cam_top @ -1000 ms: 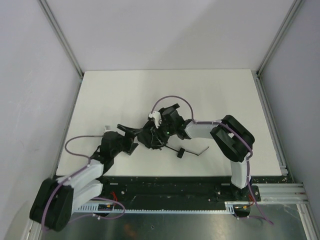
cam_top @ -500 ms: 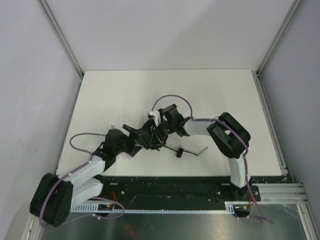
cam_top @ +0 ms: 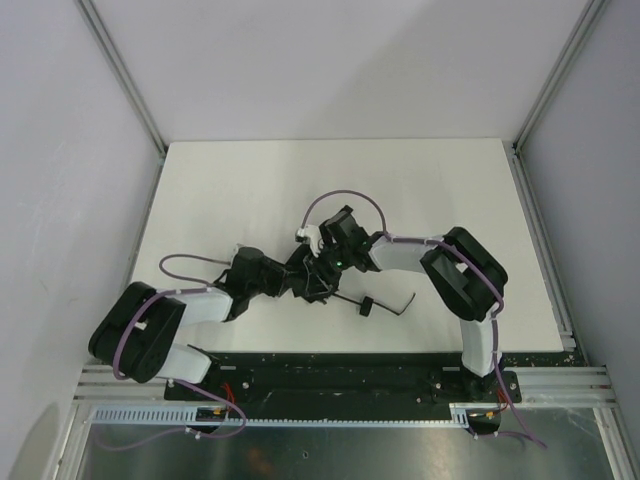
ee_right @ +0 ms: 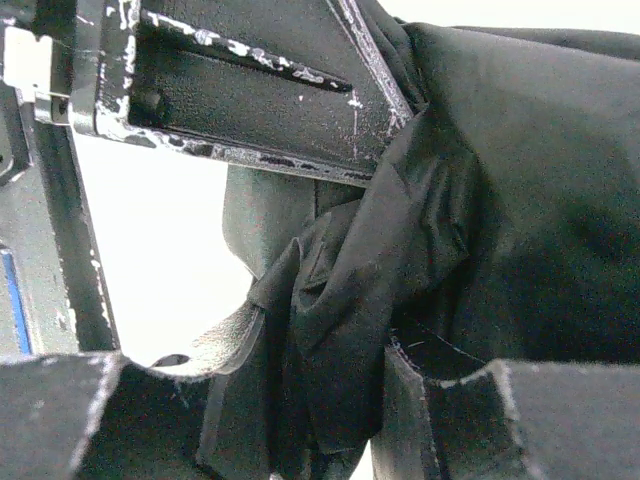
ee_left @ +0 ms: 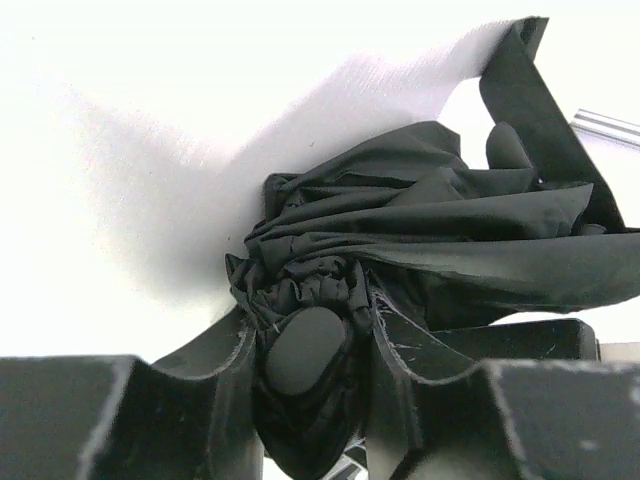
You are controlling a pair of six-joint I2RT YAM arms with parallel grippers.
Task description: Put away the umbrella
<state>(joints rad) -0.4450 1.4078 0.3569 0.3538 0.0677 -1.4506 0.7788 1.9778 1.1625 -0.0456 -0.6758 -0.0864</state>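
**Asker:** Where is the umbrella?

**Describer:** The black umbrella (cam_top: pixel 308 276) lies near the middle of a white table (cam_top: pixel 250 190), between the two robot arms. Its canopy (ee_left: pixel 450 220) is a loose, crumpled bundle, not rolled tight. The short handle (cam_top: pixel 368 306) pokes out toward the near right, and the thin wrist loop (cam_top: pixel 404 302) trails beyond it.

**Asker:** What are the claws doing?

**Describer:** Both meet at the bundle. The left gripper (cam_top: pixel 283 280) reaches in from the left. Its wrist camera shows its fingers (ee_left: pixel 150 410) pressed against either side of the gathered end of the canopy, with a rounded black cap (ee_left: pixel 303 345) sitting between them. It is clamped on the cloth. The right gripper (cam_top: pixel 322 268) reaches in from the right, and a thick fold of fabric is pinched between its fingers (ee_right: pixel 520 420). It grips the umbrella too.

**Asker:** Which step is this?

**Describer:** It looks like the canopy is being gathered, with fastening not yet done. I cannot make out the closure strap.

**Asker:** And next?

**Describer:** Probably one claw must pin the bundle while the other wraps the folds snug. Soft cloth could slip, and the ribs might snag.
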